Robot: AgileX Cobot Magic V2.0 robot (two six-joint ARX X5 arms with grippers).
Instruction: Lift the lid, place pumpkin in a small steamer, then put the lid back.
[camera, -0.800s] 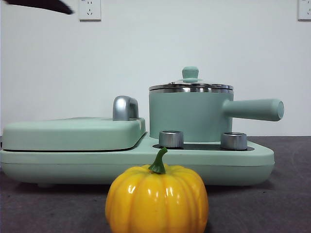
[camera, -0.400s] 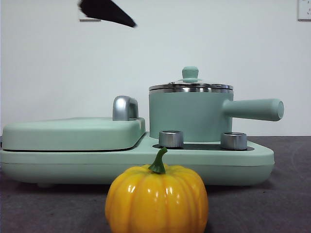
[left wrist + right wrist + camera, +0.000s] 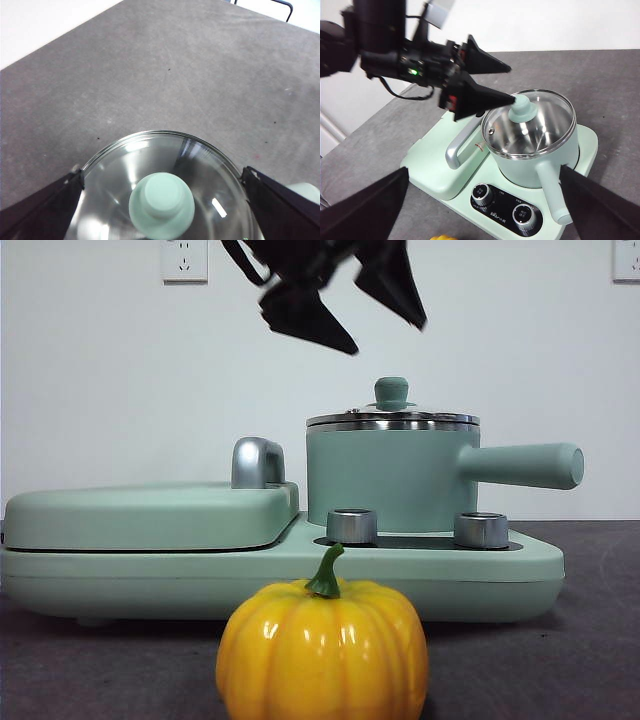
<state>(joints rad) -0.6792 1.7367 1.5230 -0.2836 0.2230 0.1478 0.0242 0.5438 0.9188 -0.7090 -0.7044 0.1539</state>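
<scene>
Jaws wide (left gripper (image 3: 385, 335)) above lid (image 3: 392, 418)

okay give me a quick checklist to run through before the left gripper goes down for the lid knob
1. Left gripper open: ok, jaws spread wide in the left wrist view.
2. Gripper over the knob: ok, knob sits between the jaws in the wrist view.
3. Gripper clear of the lid: ok, it hangs above the knob in the front view, not touching.
4. Lid seated on the steamer: ok, rim flat and level.
5. Pumpkin out of the way: ok, on the table in front of the cooker.
6. Right gripper clear: ok, open and high, away from the steamer.
</scene>
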